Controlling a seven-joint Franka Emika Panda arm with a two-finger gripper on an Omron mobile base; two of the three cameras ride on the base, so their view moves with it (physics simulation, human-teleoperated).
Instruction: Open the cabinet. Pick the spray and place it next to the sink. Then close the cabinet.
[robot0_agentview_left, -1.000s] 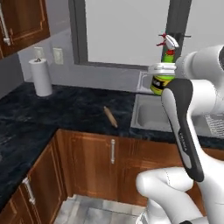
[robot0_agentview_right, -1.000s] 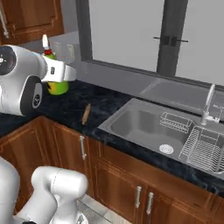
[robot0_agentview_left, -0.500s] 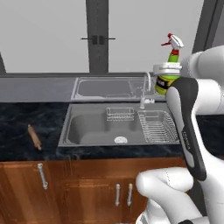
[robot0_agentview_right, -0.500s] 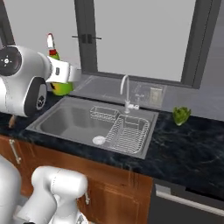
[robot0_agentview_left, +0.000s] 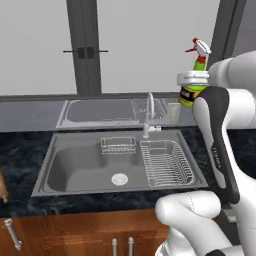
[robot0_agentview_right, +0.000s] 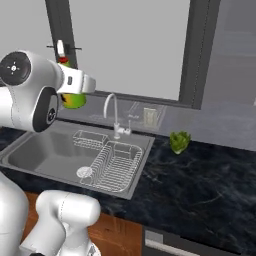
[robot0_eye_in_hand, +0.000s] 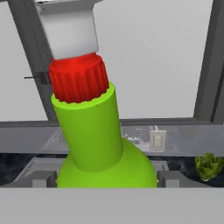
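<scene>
sink (robot0_agentview_left: 75, 165) with dish rack (robot0_agentview_left: 165, 162), claw (robot0_eye_in_hand: 105, 177) gripping spray (robot0_eye_in_hand: 98, 135)

— What finishes do you see on the spray (robot0_eye_in_hand: 103, 144)?

— You're looking at smooth green plastic with a ribbed red collar and a matt white nozzle.

— And the sink (robot0_agentview_left: 80, 165)?

— Brushed steel, you'll find, with a wire rack (robot0_agentview_left: 165, 162) at its 3 o'clock and a shiny chrome faucet (robot0_agentview_right: 114, 114). The surface (robot0_agentview_right: 210, 185) is glossy black veined stone; the fronts (robot0_agentview_left: 75, 232) below are reddish wood.

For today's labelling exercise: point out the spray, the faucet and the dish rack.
spray (robot0_eye_in_hand: 94, 144): hand view, green neck.
faucet (robot0_agentview_left: 151, 106): left base view, upright spout.
dish rack (robot0_agentview_right: 116, 163): right base view, wire floor.
</scene>
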